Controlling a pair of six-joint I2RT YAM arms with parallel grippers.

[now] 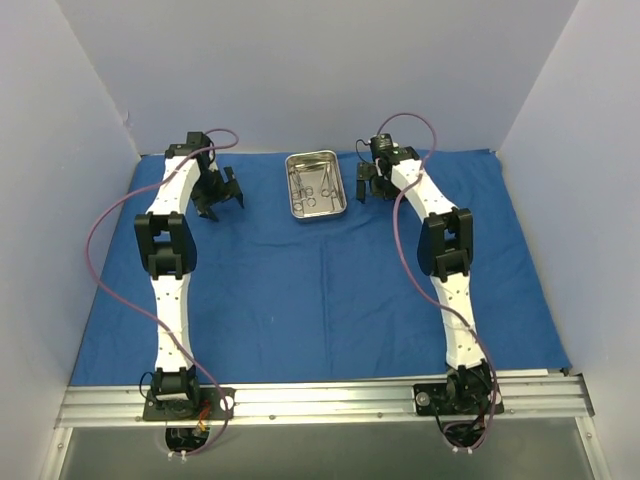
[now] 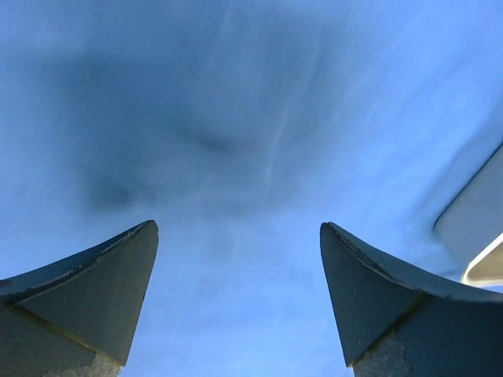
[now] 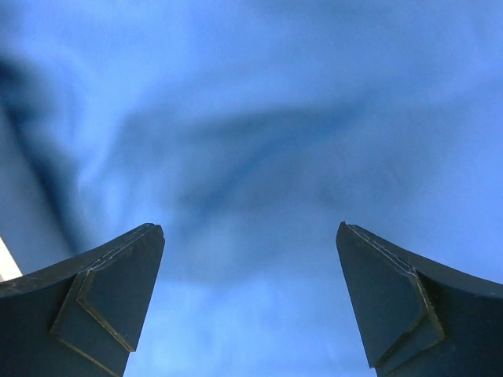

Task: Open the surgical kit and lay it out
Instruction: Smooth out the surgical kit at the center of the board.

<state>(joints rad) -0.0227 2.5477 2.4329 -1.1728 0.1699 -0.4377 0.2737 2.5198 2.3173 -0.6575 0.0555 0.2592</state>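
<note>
The royal-blue cloth wrap [image 1: 320, 280] lies spread flat over the table. On it at the back middle stands the small steel tray [image 1: 316, 185], and several silver ring-handled instruments [image 1: 312, 182] lie inside it. My left gripper [image 1: 222, 197] hangs open just over the cloth, left of the tray. In the left wrist view only blue cloth [image 2: 236, 157] lies between the fingers [image 2: 118, 283], and the tray's rim [image 2: 483, 236] shows at the right edge. Right of the tray, my right gripper [image 1: 366, 183] is open too, over bare cloth [image 3: 251, 157].
Pale walls close the table in on the left, back and right. An aluminium rail [image 1: 320, 398] with both arm bases runs along the near edge. Purple cables [image 1: 105, 250] loop beside each arm.
</note>
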